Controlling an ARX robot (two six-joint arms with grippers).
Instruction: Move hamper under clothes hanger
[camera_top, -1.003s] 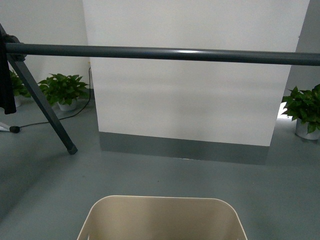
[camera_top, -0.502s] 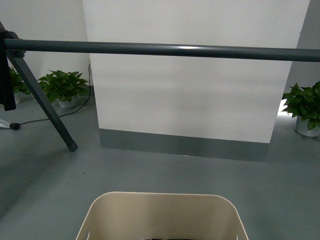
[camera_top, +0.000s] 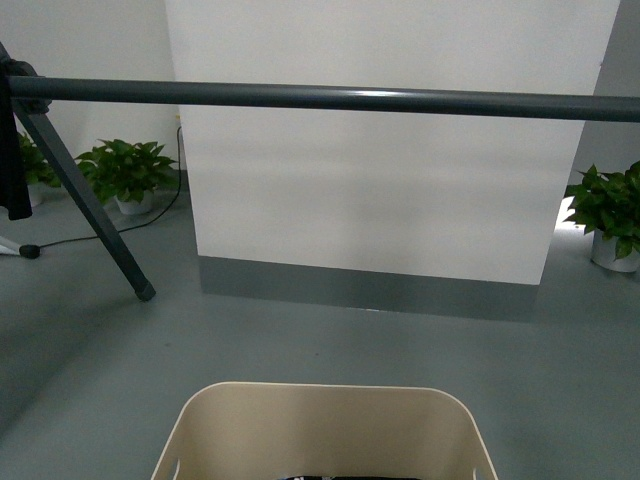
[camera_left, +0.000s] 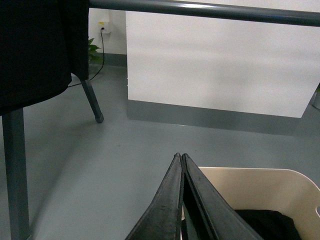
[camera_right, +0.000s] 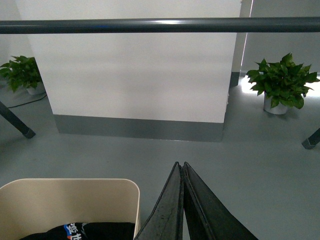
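Note:
The beige hamper (camera_top: 322, 425) stands on the grey floor at the bottom of the front view, short of the clothes hanger's horizontal bar (camera_top: 330, 97), which crosses the whole view above it. One angled leg (camera_top: 85, 205) with a black foot shows at left. The hamper also shows in the left wrist view (camera_left: 255, 192) and right wrist view (camera_right: 70, 202), with dark clothing (camera_right: 85, 231) inside. My left gripper (camera_left: 180, 157) is shut and empty beside the hamper's left side. My right gripper (camera_right: 180, 165) is shut and empty beside its right side. Neither arm shows in the front view.
A white wall panel with a grey skirting (camera_top: 370, 290) stands behind the bar. Potted plants sit at left (camera_top: 125, 178) and right (camera_top: 608, 215). A dark garment (camera_left: 35, 50) hangs at the rack's left end. A cable (camera_top: 100, 235) lies on the floor at left.
The hamper's rim has risen slightly in the front view and the bar sits a little higher, so the view has tilted down a little.

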